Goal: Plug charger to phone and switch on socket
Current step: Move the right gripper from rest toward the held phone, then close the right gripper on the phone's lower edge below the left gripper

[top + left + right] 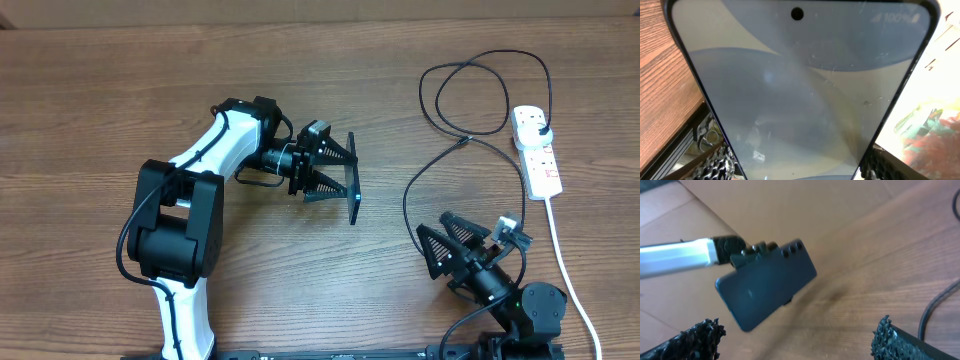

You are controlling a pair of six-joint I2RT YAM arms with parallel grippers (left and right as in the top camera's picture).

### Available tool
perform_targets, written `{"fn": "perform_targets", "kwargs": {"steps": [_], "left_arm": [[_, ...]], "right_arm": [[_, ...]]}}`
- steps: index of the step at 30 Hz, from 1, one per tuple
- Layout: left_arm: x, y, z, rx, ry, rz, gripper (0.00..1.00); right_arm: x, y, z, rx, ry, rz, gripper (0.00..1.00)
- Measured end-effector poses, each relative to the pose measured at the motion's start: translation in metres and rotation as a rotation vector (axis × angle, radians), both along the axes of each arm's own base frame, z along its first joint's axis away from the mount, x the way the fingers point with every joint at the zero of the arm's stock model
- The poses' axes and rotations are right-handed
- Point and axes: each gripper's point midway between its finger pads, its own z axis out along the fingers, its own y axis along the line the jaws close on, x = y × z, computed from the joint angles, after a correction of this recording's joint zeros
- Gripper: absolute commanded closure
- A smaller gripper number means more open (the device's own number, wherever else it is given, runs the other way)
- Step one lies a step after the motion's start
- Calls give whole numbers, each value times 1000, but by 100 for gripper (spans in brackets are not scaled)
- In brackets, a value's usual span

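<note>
My left gripper [340, 172] is shut on the phone [353, 180], which is held upright in the air above the table's middle. In the left wrist view the screen [800, 90] fills the frame between my fingers [715, 165]. The right wrist view shows the phone's dark back [765, 282], tilted above the wood. At the front right, my right gripper [431, 220] is open with nothing in it, well apart from the phone. The charger [470, 130] lies in black loops at the back right. Its plug [540, 127] sits in the socket [540, 160], and its tip [463, 142] lies loose.
The socket's thick white cord [565, 270] runs down the right side toward the front edge, beside my right arm's base [530, 310]. A stretch of black cable [935, 310] lies right of my right gripper. My left arm [185, 220] takes up the left middle.
</note>
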Motion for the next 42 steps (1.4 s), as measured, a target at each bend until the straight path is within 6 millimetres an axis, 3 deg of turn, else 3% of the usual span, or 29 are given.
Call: {"fn": "perform_targets", "kwargs": {"steps": [4, 10, 13, 21, 29, 42], "left_arm": [[0, 0, 0, 0, 0, 0, 42], [0, 0, 0, 0, 0, 0, 41], [0, 0, 0, 0, 0, 0, 41], [0, 0, 0, 0, 0, 0, 41], [0, 0, 0, 0, 0, 0, 40], [0, 0, 0, -1, -3, 0, 40]], "right_arm": [[-9, 0, 0, -46, 73, 4, 0], [-28, -6, 37, -110, 131, -33, 0], [-35, -6, 45, -122, 192, -27, 1], [-33, 2, 54, -118, 376, 41, 1], [-26, 35, 60, -175, 435, 230, 0], [-32, 90, 29, -343, 490, 378, 0]]}}
